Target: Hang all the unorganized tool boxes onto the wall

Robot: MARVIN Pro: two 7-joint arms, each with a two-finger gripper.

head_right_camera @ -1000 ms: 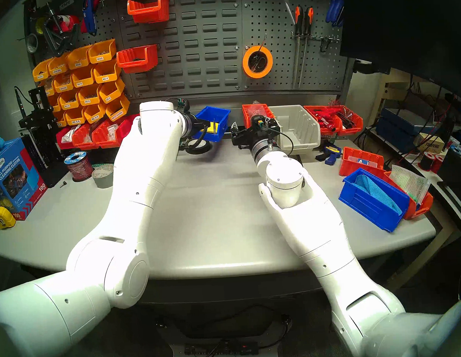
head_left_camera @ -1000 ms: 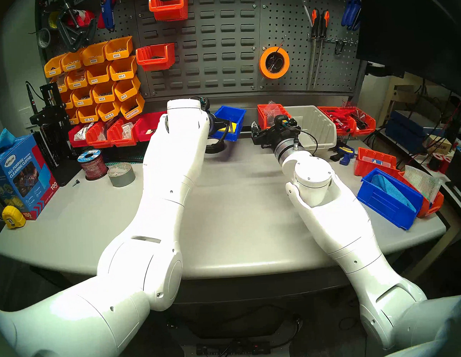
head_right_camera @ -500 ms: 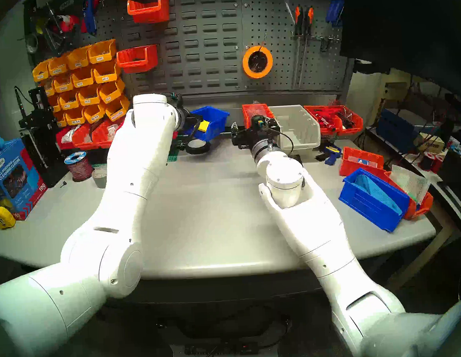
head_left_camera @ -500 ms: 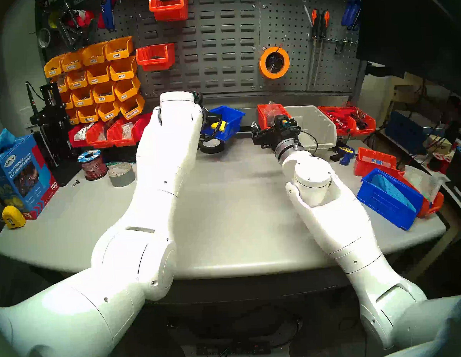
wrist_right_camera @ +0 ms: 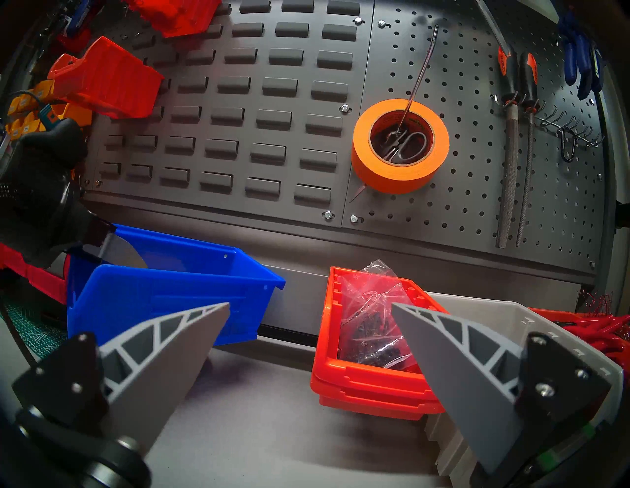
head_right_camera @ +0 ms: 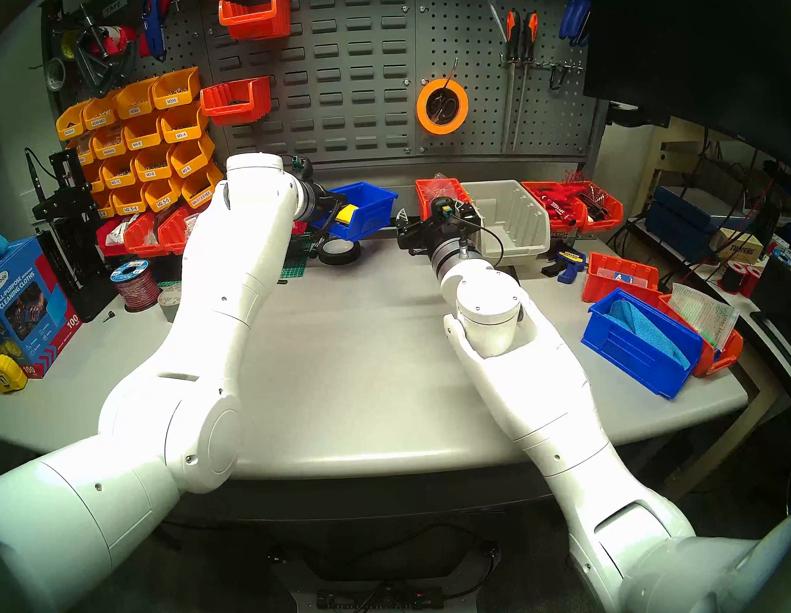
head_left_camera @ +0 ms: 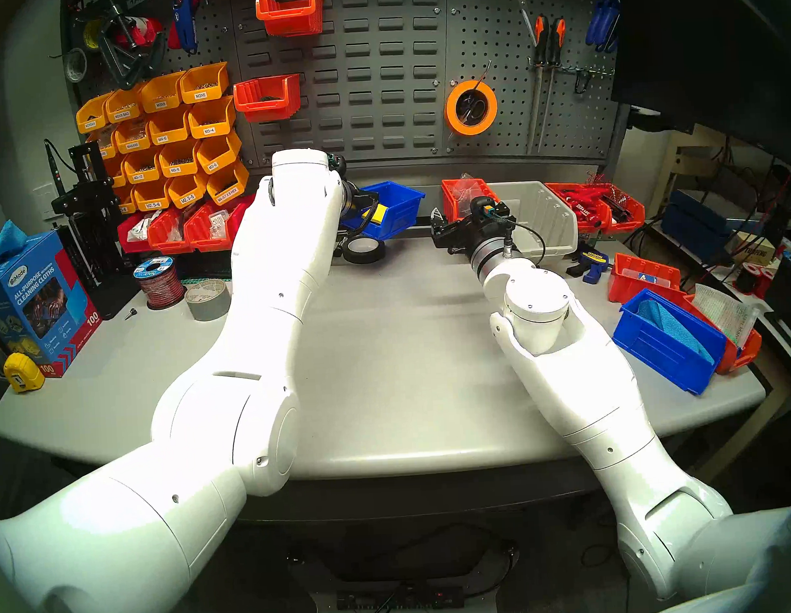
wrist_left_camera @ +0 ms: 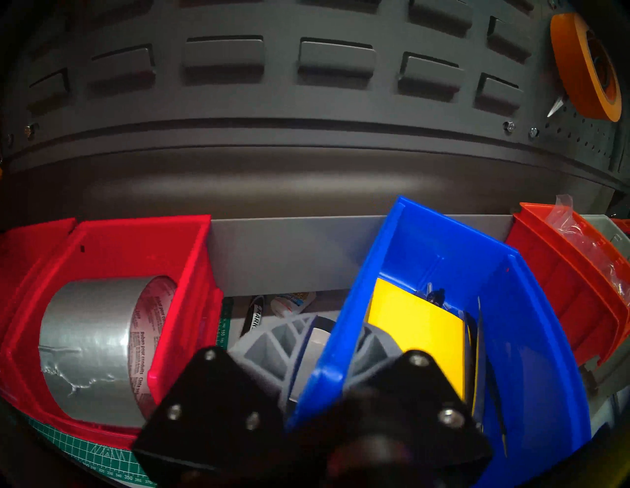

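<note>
Against the slotted wall [head_left_camera: 373, 85], lifted clear of the bench and tilted, blue bin [head_left_camera: 395, 205] pinched by one side wall in left gripper [wrist_left_camera: 332, 366], likely to twist loose or spill its yellow notepad [wrist_left_camera: 419, 327]; right gripper [wrist_right_camera: 306, 340] spread, idle.

We see the bin with the notepad [head_left_camera: 391, 208] tilted at the back of the tabletop [head_left_camera: 386, 345], below the louvred wall panel [head_left_camera: 363, 72]. A tape roll [head_left_camera: 363, 250] lies in front of it. To its right stands a bin of bagged parts [head_left_camera: 463, 197], then a larger bin [head_left_camera: 540, 218]. Several bins [head_left_camera: 268, 97] hang on the panel.
</note>
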